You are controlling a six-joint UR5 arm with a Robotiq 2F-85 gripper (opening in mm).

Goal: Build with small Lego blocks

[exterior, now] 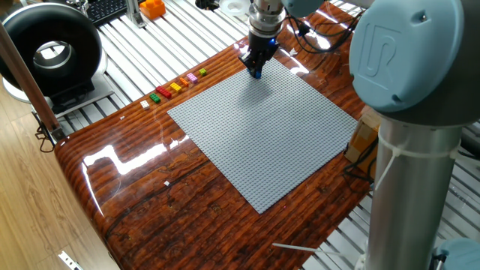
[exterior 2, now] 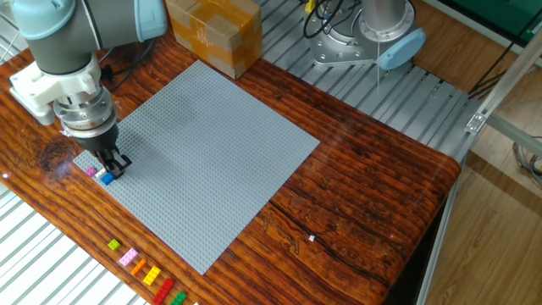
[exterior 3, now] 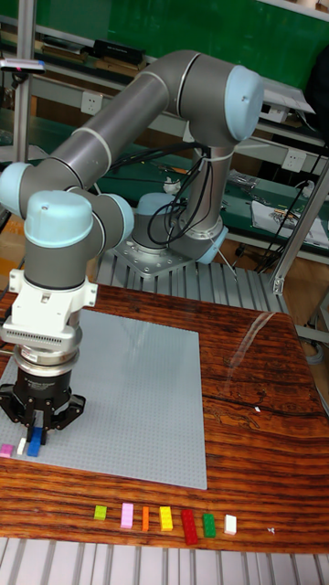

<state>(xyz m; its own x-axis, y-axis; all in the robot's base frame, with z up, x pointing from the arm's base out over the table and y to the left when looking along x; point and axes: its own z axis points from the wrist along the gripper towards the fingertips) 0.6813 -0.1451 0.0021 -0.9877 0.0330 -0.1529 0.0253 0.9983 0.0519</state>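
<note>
- Blue Lego block (exterior 2: 107, 178) is pinched by the fingers (exterior 3: 35, 430), at the baseplate's (exterior 2: 203, 144) nine o'clock corner.
- Step: seating it beside the white block.
- Next, likely: press straight down, then let go.

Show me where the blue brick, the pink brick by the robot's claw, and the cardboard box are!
blue brick (exterior 2: 107, 179), the other fixed view, its top face.
pink brick (exterior 3: 6, 450), tall fixed view, its top.
cardboard box (exterior 2: 216, 30), the other fixed view, its taped top.
</note>
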